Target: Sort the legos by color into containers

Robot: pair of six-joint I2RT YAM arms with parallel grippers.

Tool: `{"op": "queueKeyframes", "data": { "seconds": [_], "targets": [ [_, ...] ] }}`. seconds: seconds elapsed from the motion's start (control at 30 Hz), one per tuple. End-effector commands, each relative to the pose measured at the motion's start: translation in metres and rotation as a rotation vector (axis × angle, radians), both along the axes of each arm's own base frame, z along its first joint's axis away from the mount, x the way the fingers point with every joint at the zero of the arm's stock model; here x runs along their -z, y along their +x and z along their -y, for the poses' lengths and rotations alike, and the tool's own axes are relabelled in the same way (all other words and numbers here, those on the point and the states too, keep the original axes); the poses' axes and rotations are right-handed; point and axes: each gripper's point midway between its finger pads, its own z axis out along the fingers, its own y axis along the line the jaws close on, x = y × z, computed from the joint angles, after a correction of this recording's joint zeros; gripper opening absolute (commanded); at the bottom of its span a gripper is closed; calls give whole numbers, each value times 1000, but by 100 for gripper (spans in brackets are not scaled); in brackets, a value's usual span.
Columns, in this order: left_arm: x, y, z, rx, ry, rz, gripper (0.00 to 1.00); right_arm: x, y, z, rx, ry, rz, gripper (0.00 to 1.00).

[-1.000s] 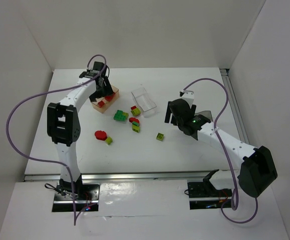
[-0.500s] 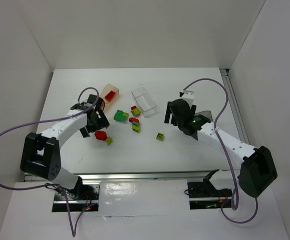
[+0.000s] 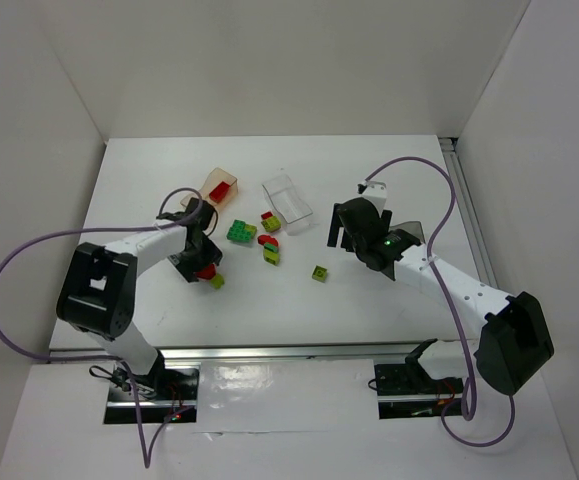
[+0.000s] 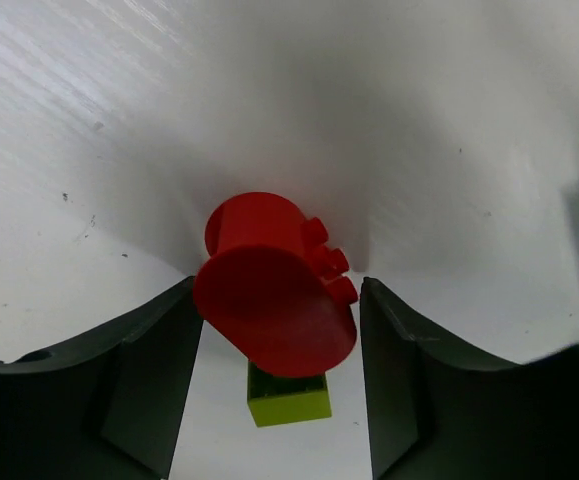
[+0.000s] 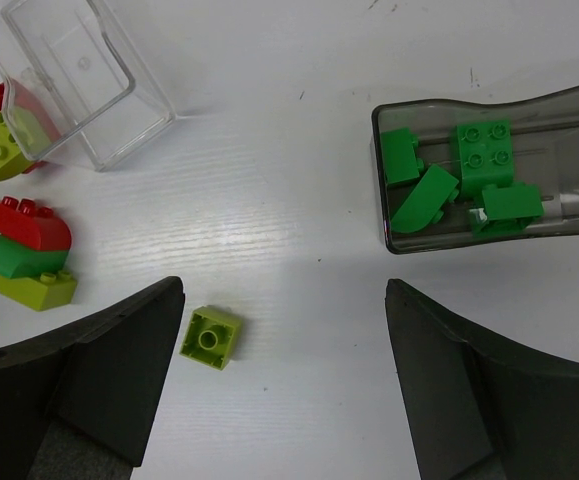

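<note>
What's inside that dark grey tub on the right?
Only green bricks, four or five, lying loose and partly overlapping. The grey tub runs out of the picture at one end, so anything there, or under the bricks, stays hidden.

White table (image 3: pixel 369 300), faint scuff marks; white walls (image 3: pixel 299 60) on three sides; metal rail (image 3: pixel 289 352) along near edge.

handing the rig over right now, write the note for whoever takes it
Left gripper: jaws astride the red rounded lego on the table; grip not clear.
Right gripper: open, empty, above the table between the clear tub and the grey tub.
Done: a red lego in the orange tub; dark green legos in the grey tub. The clear tub looks empty.
Left: the lone yellow-green lego, another by the left gripper, the mixed pile beside the clear tub.
</note>
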Motion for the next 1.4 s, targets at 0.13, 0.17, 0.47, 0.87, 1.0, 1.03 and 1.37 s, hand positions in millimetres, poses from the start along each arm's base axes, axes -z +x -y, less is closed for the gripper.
{"op": "queueKeyframes", "data": {
  "seconds": [0.13,0.17,0.47,0.87,1.0,1.03,1.37],
  "targets": [
    [-37,27,-4,-18,33,124,41,-2,-3,4,5,-12,5,89],
    [-50,30,-6,-12,40,160,36,-2,-3,4,5,-12,5,89],
    [-120,102,-26,25,152,327,24,5,-2,-6,-7,17,-3,89],
    [-112,183,-29,51,109,295,84,0,1,-16,-22,18,6,89],
    [-127,169,-22,67,138,322,89,1,-1,-12,-16,9,4,89],
    [-127,161,-15,95,157,316,84,-2,-2,-12,-16,15,12,89],
    [-98,47,24,441,153,187,96,-5,-6,-15,-28,35,18,89]
  ]
}}
